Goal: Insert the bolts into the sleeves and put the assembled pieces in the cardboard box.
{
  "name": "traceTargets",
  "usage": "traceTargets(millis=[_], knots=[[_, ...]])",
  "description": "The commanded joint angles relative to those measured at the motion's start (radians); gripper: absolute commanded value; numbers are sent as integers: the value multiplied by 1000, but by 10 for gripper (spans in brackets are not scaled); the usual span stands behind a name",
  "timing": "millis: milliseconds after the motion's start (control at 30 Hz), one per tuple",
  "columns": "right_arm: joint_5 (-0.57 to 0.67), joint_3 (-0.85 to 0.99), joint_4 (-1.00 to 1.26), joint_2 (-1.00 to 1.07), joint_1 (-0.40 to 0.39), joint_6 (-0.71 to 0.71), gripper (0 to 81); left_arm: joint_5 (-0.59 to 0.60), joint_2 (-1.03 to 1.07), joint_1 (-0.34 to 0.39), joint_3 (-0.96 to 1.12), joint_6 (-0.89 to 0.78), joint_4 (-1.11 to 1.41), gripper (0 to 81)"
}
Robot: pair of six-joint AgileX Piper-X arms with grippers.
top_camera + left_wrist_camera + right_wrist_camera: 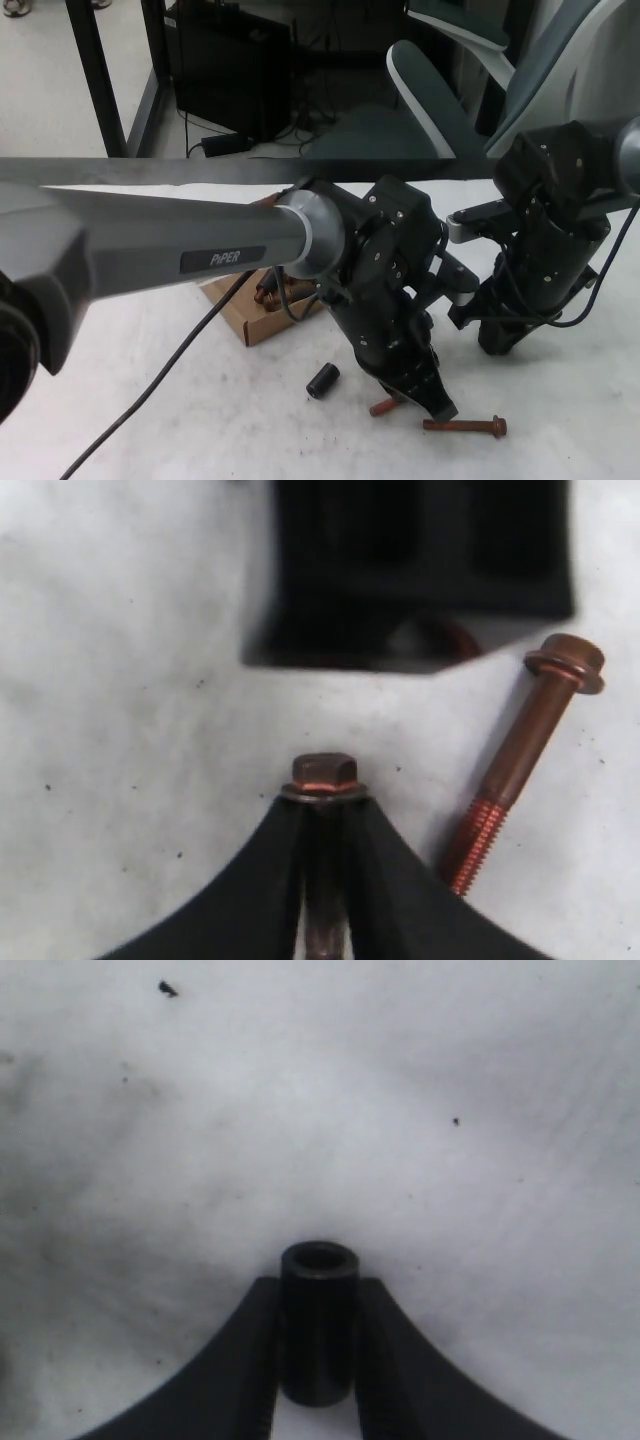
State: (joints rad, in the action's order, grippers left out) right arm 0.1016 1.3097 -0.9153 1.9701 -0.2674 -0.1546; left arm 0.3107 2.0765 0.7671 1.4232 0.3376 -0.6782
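My left gripper [323, 810] is shut on a copper bolt [323, 776], whose hex head sticks out past the fingertips just above the white table. A second copper bolt [520, 745] lies loose beside it. In the high view the left gripper [425, 400] is low over the table with its held bolt [384, 406], and the loose bolt [465, 425] lies by the front edge. My right gripper [320, 1300] is shut on a black sleeve [320, 1335], bore facing outward. The right gripper [497, 340] hangs low, right of the left one. Another black sleeve [322, 380] lies on the table.
The cardboard box [245, 318] sits on the table left of both grippers, partly under the left arm, with copper pieces [268, 291] inside. A black cable [170, 365] trails across the table's left part. An office chair [440, 90] stands beyond the bench.
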Motion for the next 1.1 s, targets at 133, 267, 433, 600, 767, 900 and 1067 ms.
traceTargets(millis=[133,267,433,600,767,900,1067], knots=[[65,-22,3,25,-6,-3,2,-80,19,7,1,60,-36,8],[64,-22,12,25,-6,-3,2,-111,10,-4,1,75,-69,8],[111,-22,93,25,11,-1,2,-107,-46,-23,1,75,-49,8],[245,-22,152,25,59,17,2,-102,-130,-63,1,35,6,8],[509,-22,236,0,114,20,2,10,-198,-122,1,-68,51,8],[652,-22,310,-39,133,20,2,70,-246,-164,1,-126,96,8],[873,-22,389,-101,134,10,2,160,-300,-213,1,-184,163,8]])
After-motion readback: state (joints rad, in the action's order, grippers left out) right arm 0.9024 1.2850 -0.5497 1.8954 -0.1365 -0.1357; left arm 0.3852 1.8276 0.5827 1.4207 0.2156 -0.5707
